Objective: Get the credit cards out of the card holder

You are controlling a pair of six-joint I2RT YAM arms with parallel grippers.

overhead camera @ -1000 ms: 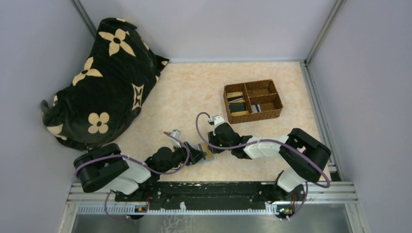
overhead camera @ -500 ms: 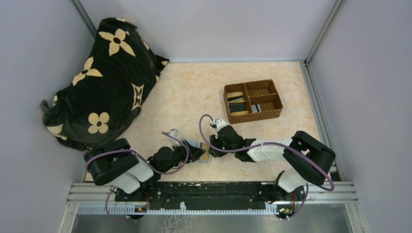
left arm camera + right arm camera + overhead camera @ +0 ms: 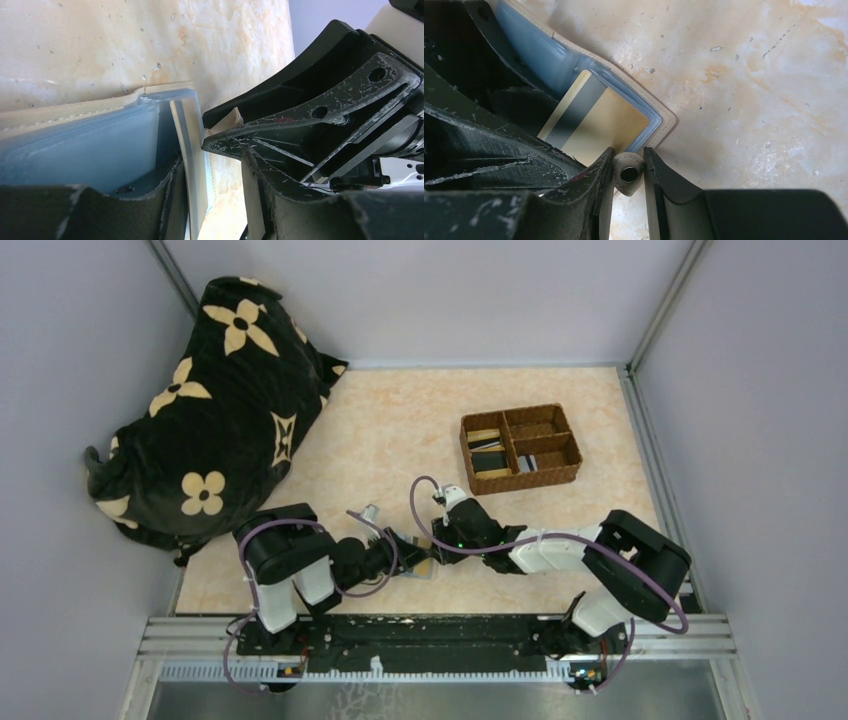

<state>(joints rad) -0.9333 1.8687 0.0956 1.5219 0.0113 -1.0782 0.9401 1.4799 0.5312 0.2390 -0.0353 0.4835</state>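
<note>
At the table's [image 3: 400,430] near edge the right end effector [image 3: 628,159] pinches the card holder's [image 3: 425,558] snap tab [image 3: 628,174], a credit card [image 3: 596,125] inside, while the half-open left end effector [image 3: 215,165] straddles its flap [image 3: 192,145].

The card holder [image 3: 549,62] looks matt and stitched, the credit card [image 3: 594,125] glossy plastic.

Cream card holder [image 3: 663,120] lies open on the table [image 3: 749,75], a tan-gold, dark-striped credit card [image 3: 596,125] in its blue pocket.
</note>
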